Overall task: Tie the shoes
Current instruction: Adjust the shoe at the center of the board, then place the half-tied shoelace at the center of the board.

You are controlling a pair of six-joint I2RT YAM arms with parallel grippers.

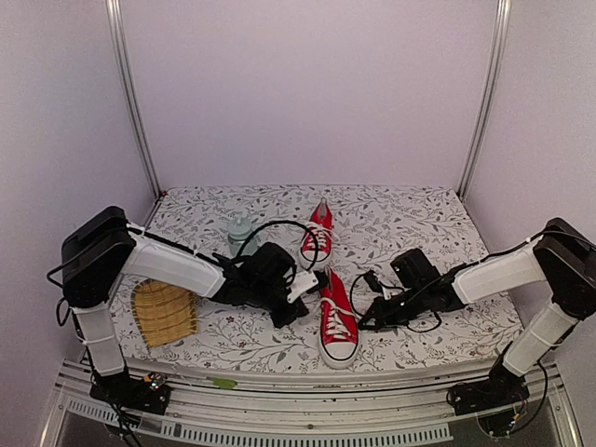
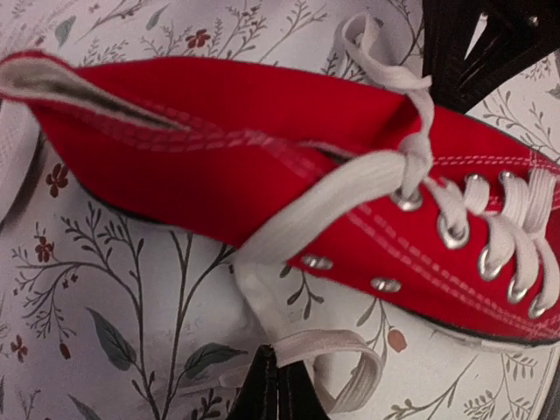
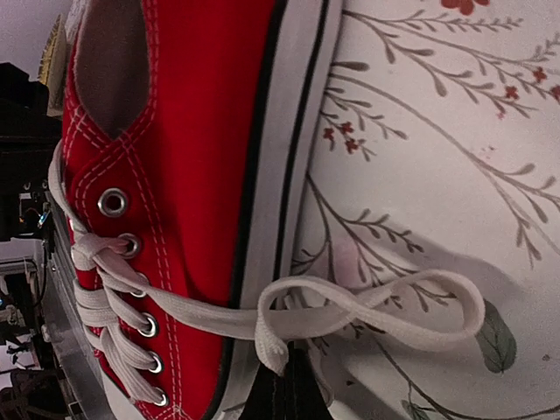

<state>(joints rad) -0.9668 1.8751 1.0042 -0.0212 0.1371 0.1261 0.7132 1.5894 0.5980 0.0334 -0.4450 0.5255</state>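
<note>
On the flower-printed worktop [image 1: 419, 223], two red shoes, both well in from the side edges. Nearer shoe [image 1: 337, 321] close to the middle of the near edge, white toe cap toward that edge, heel toward the far one. Farther shoe [image 1: 318, 233] just beyond it, around mid-worktop, toe toward the near edge. At the nearer shoe's left side, left gripper [image 1: 305, 291], fingers pressed together on a flat white lace end [image 2: 297, 350] that runs down from the top eyelets onto the cloth. At the same shoe's right side, right gripper [image 1: 363, 319], likewise clamped, pinching a lace loop [image 3: 385, 306] lying flat on the cloth just beside the white sole. Toward the near left corner, a woven mat [image 1: 165, 312]. Left of the farther shoe, a small clear container [image 1: 240, 231], partly hidden behind the left arm.
</note>
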